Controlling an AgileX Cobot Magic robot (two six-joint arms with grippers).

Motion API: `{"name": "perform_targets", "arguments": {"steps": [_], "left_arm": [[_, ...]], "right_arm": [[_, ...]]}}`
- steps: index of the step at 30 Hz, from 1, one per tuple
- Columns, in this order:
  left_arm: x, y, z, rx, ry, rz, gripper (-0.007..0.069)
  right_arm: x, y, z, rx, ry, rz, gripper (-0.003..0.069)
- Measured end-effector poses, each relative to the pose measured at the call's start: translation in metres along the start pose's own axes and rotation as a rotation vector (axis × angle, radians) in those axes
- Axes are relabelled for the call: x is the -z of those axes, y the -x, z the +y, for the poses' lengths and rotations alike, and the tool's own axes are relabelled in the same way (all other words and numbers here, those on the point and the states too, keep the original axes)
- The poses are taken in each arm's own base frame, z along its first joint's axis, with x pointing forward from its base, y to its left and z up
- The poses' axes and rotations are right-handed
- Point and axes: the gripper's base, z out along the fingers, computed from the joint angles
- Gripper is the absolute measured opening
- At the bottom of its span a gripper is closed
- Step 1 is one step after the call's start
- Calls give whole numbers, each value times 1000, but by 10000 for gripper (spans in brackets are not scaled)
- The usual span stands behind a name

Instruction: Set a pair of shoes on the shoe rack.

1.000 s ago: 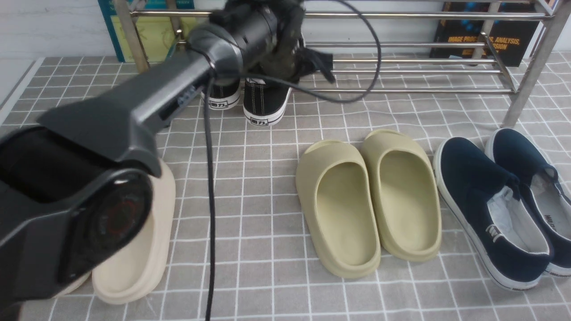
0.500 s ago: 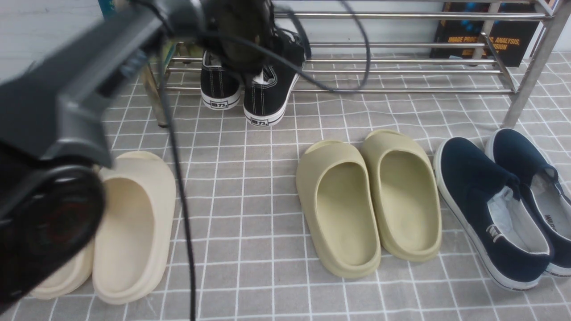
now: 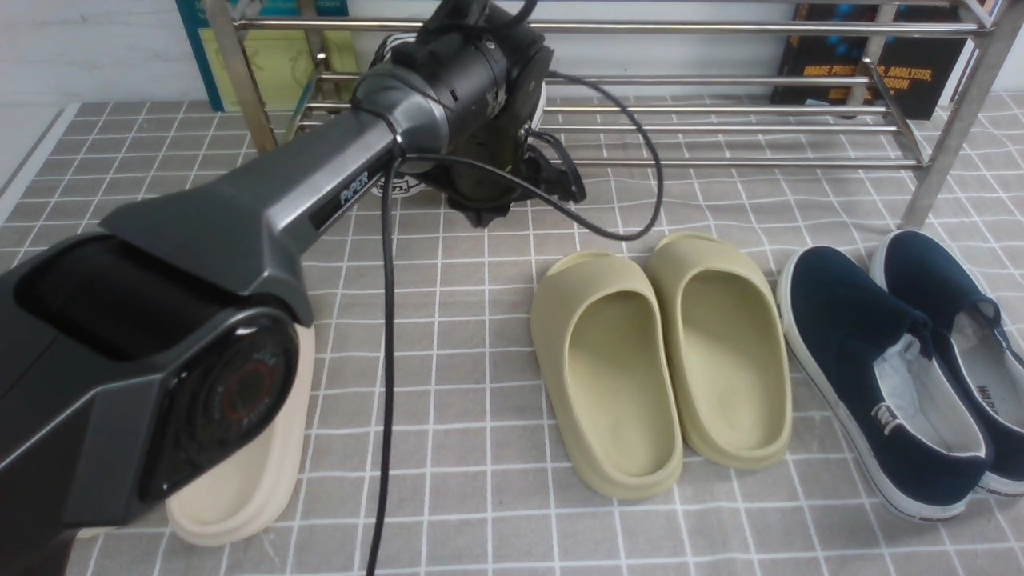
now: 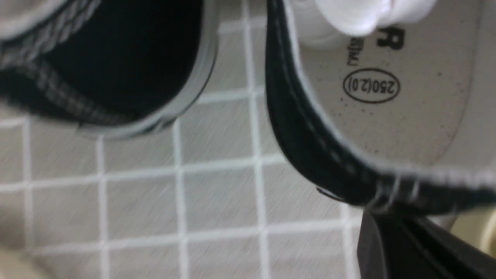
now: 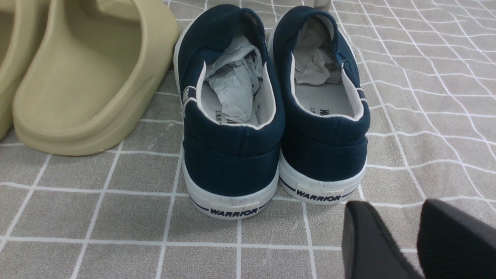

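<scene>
The two black sneakers sit at the front of the silver shoe rack [image 3: 720, 162]. My left arm hides most of them in the front view; only one white heel [image 3: 392, 186] shows. In the left wrist view one sneaker [image 4: 116, 58] lies beside the other, whose grey insole [image 4: 387, 116] shows. My left gripper [image 3: 480, 212] [image 4: 407, 248] is shut, its dark fingers right at that second sneaker's heel rim, nothing between them. My right gripper [image 5: 391, 209] is open, low over the cloth behind the navy shoes.
Olive slides [image 3: 664, 360] lie mid-floor and navy slip-ons [image 3: 896, 360] [image 5: 271, 116] at the right. A cream slide [image 3: 248, 480] lies under my left arm. The rack's slanted leg [image 3: 952, 136] and books [image 3: 872, 64] stand behind. A black cable [image 3: 384, 360] hangs from the arm.
Half a second ago the left arm was raised and swung left, showing both sneakers. It has come back down behind their heels. The visible heel has not moved.
</scene>
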Motion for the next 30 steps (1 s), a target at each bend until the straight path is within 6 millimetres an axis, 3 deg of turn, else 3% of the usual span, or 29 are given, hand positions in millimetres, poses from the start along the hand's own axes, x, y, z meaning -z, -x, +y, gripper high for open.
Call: {"name": "perform_targets", "arguments": {"steps": [16, 22, 24, 25, 26, 27, 28, 30], "left_arm": [[-5, 11, -6, 66, -61, -133, -13], [12, 16, -2, 31, -50, -154, -13], [34, 21, 3, 17, -43, -167, -13], [67, 27, 11, 6, -40, -193, -13], [71, 27, 12, 6, -38, -191, -13], [111, 33, 22, 1, -43, -232, -13], [111, 32, 22, -2, -40, -228, -13], [168, 34, 37, -11, -51, -284, -13]], "right_arm": [[0, 0, 0, -1, 0, 0, 239], [0, 0, 0, 0, 0, 0, 239], [0, 0, 0, 0, 0, 0, 239], [0, 0, 0, 0, 0, 0, 239], [0, 0, 0, 0, 0, 0, 239], [0, 0, 0, 0, 0, 0, 239], [0, 0, 0, 0, 0, 0, 239], [0, 0, 0, 0, 0, 0, 239]]}}
